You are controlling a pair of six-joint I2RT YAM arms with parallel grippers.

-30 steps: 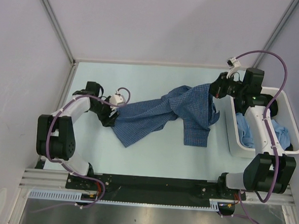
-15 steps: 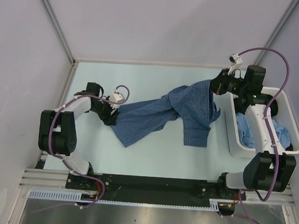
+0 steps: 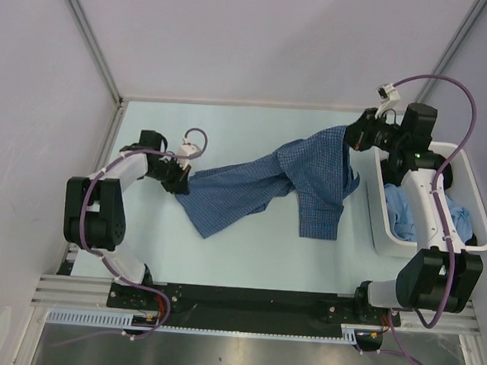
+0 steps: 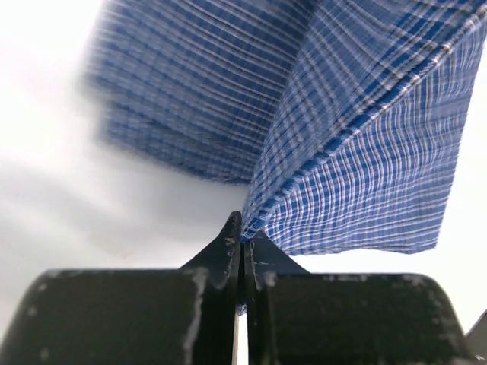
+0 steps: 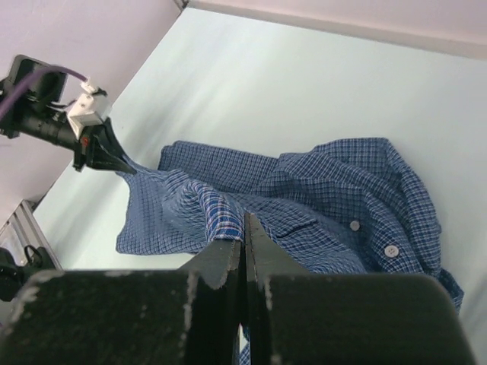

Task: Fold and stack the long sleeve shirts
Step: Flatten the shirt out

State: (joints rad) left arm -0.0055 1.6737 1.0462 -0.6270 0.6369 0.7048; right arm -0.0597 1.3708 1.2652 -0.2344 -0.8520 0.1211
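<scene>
1. Top external view: your dark-blue checked shirt (image 3: 268, 180) lies stretched across the middle of the pale table (image 3: 230, 132). It runs from left of centre toward the far right.
2. Your left gripper (image 3: 180, 181) sits at the shirt's left end, low over the table. From it the cloth fans out toward the near side as a flat panel.
3. Left wrist view: the left fingers are pressed together with a fold of checked cloth pinched between the tips, so that hand is clenched on the shirt.
4. Your right gripper (image 3: 351, 139) is at the shirt's far-right end, just beside the far-left corner of the white bin (image 3: 378, 232). The cloth hangs from it and drapes down onto the table.
5. Right wrist view: the right fingers are closed tight on a ridge of the cloth. Two white buttons (image 5: 354, 225) show on the bunched part to the right of the fingers.
6. Between the two grips the shirt is twisted and rumpled, not flat. A second panel lies on the table to the near side of the right gripper.
7. The white bin stands along the table's right side and holds a crumpled light-blue garment (image 3: 407, 217). Your right arm passes over it.
</scene>
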